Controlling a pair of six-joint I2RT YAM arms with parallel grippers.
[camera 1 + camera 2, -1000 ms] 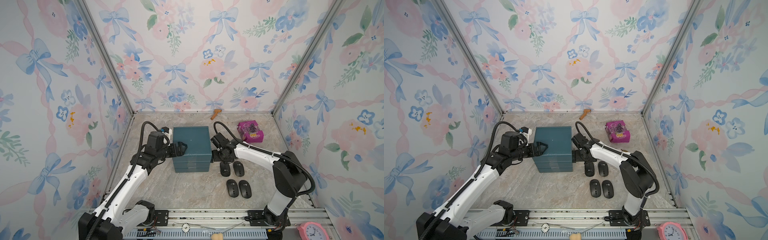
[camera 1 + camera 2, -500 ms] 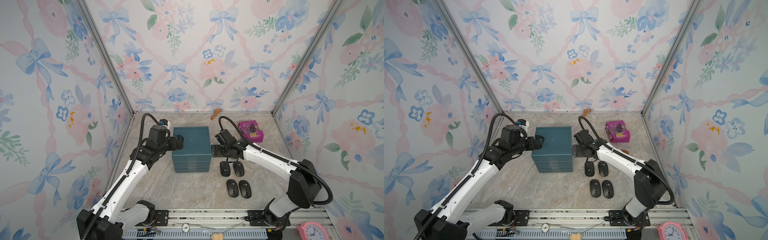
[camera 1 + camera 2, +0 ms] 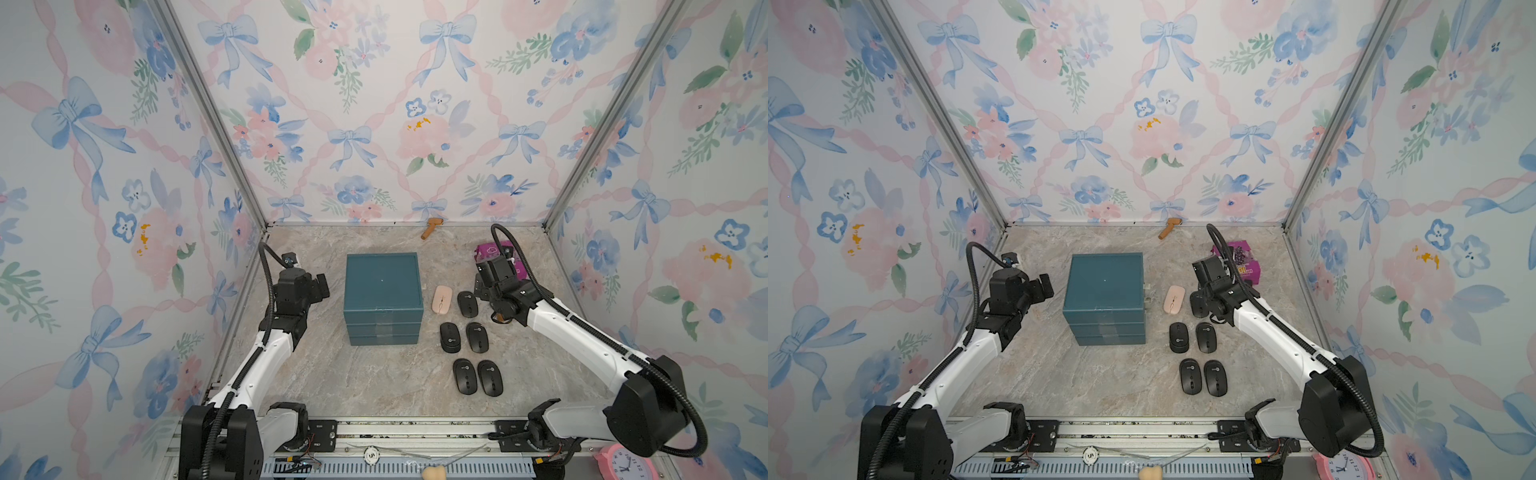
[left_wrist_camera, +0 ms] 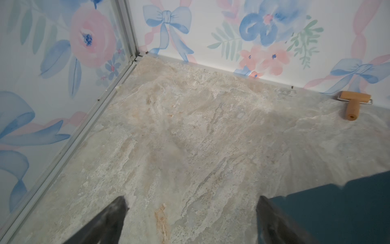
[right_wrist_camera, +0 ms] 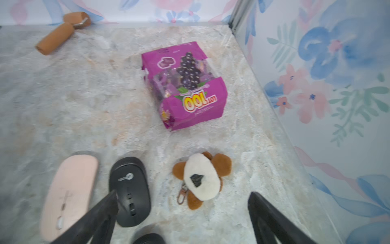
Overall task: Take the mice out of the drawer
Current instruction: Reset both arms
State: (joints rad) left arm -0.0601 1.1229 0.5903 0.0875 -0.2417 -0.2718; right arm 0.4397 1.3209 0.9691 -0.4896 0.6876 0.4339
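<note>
The teal drawer unit (image 3: 382, 286) stands mid-table with its drawers shut. To its right several mice lie on the table: a pale pink one (image 3: 441, 298), a black one (image 3: 467, 304) beside it, and two pairs of black ones (image 3: 450, 337) (image 3: 490, 377) nearer the front. My right gripper (image 3: 481, 289) hangs open just right of the back black mouse (image 5: 130, 186), its jaws wide apart (image 5: 182, 196) with the table, that mouse and a plush keychain (image 5: 201, 179) beyond them. Left of the unit my left gripper (image 3: 322, 286) is open and holds nothing (image 4: 190, 202).
A purple candy bag (image 5: 185, 88) lies behind the right gripper near the right wall. A wooden roller (image 3: 432, 227) rests against the back wall. A pink clock (image 3: 623, 463) sits at the front right corner, outside the rail.
Both grippers have drawn away from the drawer unit, the left one to the left, the right one to the right. The pink mouse and the black one beside it now show.
</note>
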